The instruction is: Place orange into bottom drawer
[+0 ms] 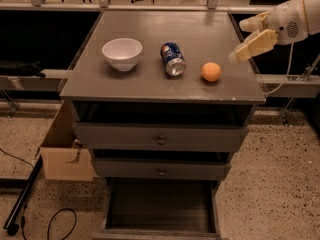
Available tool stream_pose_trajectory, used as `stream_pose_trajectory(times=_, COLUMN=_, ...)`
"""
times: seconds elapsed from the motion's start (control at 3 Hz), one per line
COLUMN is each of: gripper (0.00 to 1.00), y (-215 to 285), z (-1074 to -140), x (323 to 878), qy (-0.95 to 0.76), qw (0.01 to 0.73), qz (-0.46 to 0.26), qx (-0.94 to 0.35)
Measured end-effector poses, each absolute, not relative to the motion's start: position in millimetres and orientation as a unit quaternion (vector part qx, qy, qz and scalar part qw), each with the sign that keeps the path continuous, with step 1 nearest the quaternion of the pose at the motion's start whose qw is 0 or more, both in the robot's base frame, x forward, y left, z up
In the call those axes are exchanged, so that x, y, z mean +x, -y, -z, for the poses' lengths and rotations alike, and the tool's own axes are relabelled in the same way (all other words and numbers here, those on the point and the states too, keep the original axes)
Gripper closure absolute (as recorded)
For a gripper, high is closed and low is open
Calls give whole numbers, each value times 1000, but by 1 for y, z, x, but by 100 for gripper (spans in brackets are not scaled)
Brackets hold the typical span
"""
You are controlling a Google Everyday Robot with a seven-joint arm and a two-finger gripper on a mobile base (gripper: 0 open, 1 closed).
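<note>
The orange (pixel 211 71) sits on the dark grey cabinet top (pixel 150 84), right of centre near the front edge. My gripper (pixel 237 43) hovers just right of and slightly above the orange, open and empty, with its two tan fingers (pixel 253 45) pointing left toward the fruit. It does not touch the orange. The bottom drawer (pixel 160 209) is pulled out at the foot of the cabinet, and its dark interior is bare.
A white bowl (pixel 122 53) and a blue soda can (pixel 173 59) on its side lie left of the orange. Two upper drawers with round knobs (pixel 161 140) are nearly shut. A cardboard box (pixel 65 151) stands on the floor to the left, with a cable (pixel 60 219) beside it.
</note>
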State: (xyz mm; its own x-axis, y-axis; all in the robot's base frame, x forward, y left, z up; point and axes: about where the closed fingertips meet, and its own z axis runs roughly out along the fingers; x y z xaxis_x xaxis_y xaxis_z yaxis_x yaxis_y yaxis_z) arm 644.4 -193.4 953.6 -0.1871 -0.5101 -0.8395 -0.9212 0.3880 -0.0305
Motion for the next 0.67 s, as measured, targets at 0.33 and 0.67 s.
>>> stream_pose_trajectory(times=0.33, gripper=0, y=193, z=-949, x=661, qy=-730, qw=417, qz=-248, qx=-481)
stream_pose_trajectory(times=0.67, gripper=0, y=193, z=-937, x=676, qy=-738, qw=415, qz=-239, qx=-476)
